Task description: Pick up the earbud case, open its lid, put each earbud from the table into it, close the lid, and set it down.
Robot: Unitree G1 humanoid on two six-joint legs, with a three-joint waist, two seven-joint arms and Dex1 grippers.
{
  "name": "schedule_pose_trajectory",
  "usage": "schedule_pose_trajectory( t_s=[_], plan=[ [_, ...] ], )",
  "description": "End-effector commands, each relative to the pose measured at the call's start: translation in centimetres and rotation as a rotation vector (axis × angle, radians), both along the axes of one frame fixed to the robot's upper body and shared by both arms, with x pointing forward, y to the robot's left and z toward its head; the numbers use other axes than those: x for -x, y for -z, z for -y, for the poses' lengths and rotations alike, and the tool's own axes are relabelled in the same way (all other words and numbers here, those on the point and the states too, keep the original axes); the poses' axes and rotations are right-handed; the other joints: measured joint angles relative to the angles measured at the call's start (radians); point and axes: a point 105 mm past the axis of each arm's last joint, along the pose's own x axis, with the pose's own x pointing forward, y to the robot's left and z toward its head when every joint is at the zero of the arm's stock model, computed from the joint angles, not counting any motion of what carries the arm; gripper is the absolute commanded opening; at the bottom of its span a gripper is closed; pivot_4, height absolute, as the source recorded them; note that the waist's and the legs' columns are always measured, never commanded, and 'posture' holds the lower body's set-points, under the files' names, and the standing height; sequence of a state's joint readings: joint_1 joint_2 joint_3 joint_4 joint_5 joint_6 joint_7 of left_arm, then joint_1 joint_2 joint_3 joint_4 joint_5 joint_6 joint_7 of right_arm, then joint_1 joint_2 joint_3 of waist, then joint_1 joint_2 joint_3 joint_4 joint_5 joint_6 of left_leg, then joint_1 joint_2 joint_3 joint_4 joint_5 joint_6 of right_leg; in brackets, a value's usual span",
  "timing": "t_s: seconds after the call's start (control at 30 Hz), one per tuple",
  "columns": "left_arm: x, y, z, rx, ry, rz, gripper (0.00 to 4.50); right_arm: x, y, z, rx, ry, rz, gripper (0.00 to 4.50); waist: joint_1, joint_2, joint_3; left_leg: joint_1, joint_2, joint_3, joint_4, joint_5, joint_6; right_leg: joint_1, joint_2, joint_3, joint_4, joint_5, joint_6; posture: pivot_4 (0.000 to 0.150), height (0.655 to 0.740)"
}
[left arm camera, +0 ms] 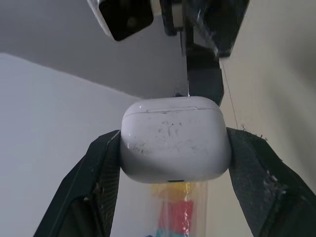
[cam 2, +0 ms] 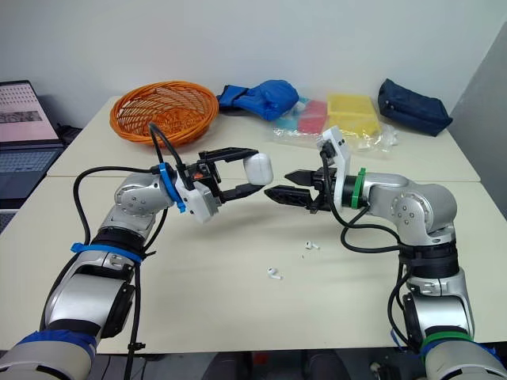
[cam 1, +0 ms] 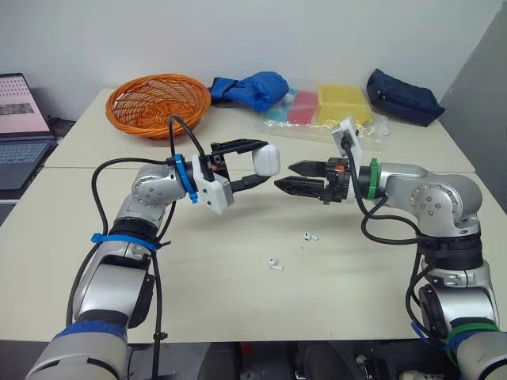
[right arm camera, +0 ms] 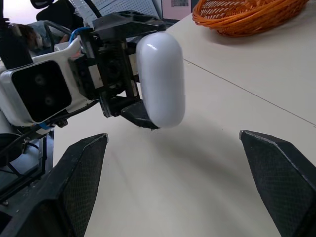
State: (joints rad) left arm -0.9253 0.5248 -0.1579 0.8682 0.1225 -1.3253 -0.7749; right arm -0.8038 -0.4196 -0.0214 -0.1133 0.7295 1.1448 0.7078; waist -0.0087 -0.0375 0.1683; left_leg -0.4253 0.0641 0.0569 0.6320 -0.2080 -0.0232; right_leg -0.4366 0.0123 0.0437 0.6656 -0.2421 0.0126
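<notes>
Nearest me, the near earbud [cam 1: 275,264] and far earbud [cam 1: 310,235] lie loose on the table [cam 1: 222,293]. Above them my left gripper [cam 1: 265,162] clamps the earbud case [cam 1: 268,158] by its sides, lid shut, clear of the table. My right gripper [cam 1: 285,176] faces it, fingers spread wide, touching nothing. I'd catch the lid edge squarely and flip it gently, so the case doesn't twist loose. Orange basket [cam 1: 158,107] beyond.

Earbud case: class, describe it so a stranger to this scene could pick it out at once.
Start at the beige table, then find the robot's left arm raised above its middle. The left jaws clamp the earbud case, a smooth white rounded box with its lid shut. Unlike the two tiny white earbuds on the table below, it is held in the air and much larger.
</notes>
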Motion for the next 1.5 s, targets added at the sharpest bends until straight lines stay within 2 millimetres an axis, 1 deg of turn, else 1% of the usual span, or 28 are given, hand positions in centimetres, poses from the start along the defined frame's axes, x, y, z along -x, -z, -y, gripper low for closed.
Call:
schedule_pose_trajectory(
  t_s=[0.03,0.17,0.5,0.6,0.83,0.87,0.9,1.07,1.17,1.2,1.23,1.33,1.43,1.5],
  plan=[
    [0.5,-1.6,0.1,0.027,0.035,0.086,2.78,0.1,-1.4,-0.4,-0.045,-0.001,0.029,4.5,0.0,0.0,0.0,0.0,0.0,0.0,0.0,0.0,0.0,0.0,0.0,0.0,0.0,0.0,0.0,0.15,0.74],
    [0.8,-1.8,0.4,0.029,0.055,0.109,2.78,0.4,-1.6,-1.2,-0.08,-0.028,0.016,4.5,0.0,0.0,0.0,0.0,0.0,0.0,0.001,0.0,0.0,0.0,0.0,0.0,0.001,0.0,0.0,0.15,0.74],
    [1.0,-1.5,0.6,0.011,0.075,0.121,2.78,0.4,-2.0,-1.9,-0.112,-0.038,-0.008,4.5,0.0,0.0,0.0,-0.001,0.0,0.0,0.003,0.0,0.0,-0.001,0.0,0.0,0.002,0.0,0.0,0.15,0.74],
    [0.9,-1.5,0.6,0.011,0.071,0.119,2.78,0.5,-2.0,-2.0,-0.12,-0.042,-0.014,3.94,0.0,0.0,0.0,-0.001,0.0,0.0,0.003,0.0,0.0,-0.001,0.0,0.0,0.003,0.0,0.0,0.15,0.74],
    [1.0,-1.6,0.6,0.02,0.072,0.122,2.78,0.8,-1.9,-2.2,-0.099,-0.07,0.004,1.4,-0.008,0.0,0.0,-0.001,0.0,-0.001,0.012,0.0,0.0,-0.003,0.0,0.0,0.014,-0.001,0.002,0.15,0.74],
    [1.0,-1.6,0.6,0.019,0.073,0.123,2.78,0.8,-1.8,-2.3,-0.097,-0.071,0.004,1.09,-0.009,0.0,0.0,-0.001,0.0,-0.001,0.013,0.0,0.0,-0.003,0.001,0.0,0.014,-0.001,0.002,0.15,0.74],
    [1.0,-1.6,0.6,0.02,0.073,0.123,2.78,0.9,-1.8,-2.3,-0.091,-0.074,0.011,0.91,-0.009,0.0,0.0,-0.001,0.0,-0.001,0.013,0.0,0.0,-0.003,0.0,0.0,0.014,-0.002,0.002,0.15,0.74],
    [0.9,-1.6,0.6,0.031,0.068,0.123,2.78,0.8,-1.5,-2.1,-0.075,-0.067,0.028,0.91,-0.014,0.0,0.0,-0.001,0.0,-0.001,0.014,0.001,0.001,-0.002,0.0,0.001,0.014,-0.002,0.003,0.15,0.74],
    [1.0,-1.4,0.8,0.021,0.081,0.104,2.78,0.5,-1.8,-1.9,-0.081,-0.054,0.039,0.91,-0.018,0.0,0.0,-0.001,0.0,-0.001,0.014,0.001,0.001,-0.002,0.001,0.001,0.014,-0.001,0.003,0.15,0.74],
    [1.1,-1.4,0.8,0.019,0.084,0.1,3.49,0.4,-1.9,-1.9,-0.084,-0.052,0.041,0.91,-0.018,0.0,0.0,-0.001,0.0,-0.001,0.014,0.001,0.001,-0.002,0.001,0.001,0.014,-0.001,0.002,0.15,0.74],
    [1.0,-1.4,0.8,0.017,0.083,0.09,3.67,0.4,-1.9,-1.8,-0.086,-0.049,0.044,0.91,-0.019,0.0,0.0,-0.001,0.0,-0.001,0.014,0.001,0.001,-0.002,0.001,0.001,0.014,-0.001,0.002,0.15,0.74],
    [0.9,-2.0,0.7,0.027,0.077,0.08,4.47,0.2,-1.9,-1.7,-0.088,-0.036,0.044,0.91,-0.02,0.0,0.0,-0.002,0.0,-0.001,0.013,0.001,0.001,-0.003,0.0,0.001,0.014,-0.001,0.002,0.15,0.74],
    [0.8,-2.8,0.3,0.018,0.07,0.059,4.47,-0.5,-1.6,-0.9,-0.084,0.02,0.053,0.91,-0.021,0.0,0.0,-0.002,0.0,-0.001,0.013,0.001,0.001,-0.003,0.001,0.001,0.014,-0.001,0.002,0.15,0.74],
    [0.0,-1.7,0.0,-0.092,0.039,-0.111,4.47,-1.2,-1.1,-0.3,-0.039,0.068,0.102,0.91,-0.022,0.0,0.0,-0.002,0.0,-0.001,0.013,0.001,0.001,-0.003,0.001,0.001,0.014,-0.001,0.002,0.15,0.74]
  ],
)
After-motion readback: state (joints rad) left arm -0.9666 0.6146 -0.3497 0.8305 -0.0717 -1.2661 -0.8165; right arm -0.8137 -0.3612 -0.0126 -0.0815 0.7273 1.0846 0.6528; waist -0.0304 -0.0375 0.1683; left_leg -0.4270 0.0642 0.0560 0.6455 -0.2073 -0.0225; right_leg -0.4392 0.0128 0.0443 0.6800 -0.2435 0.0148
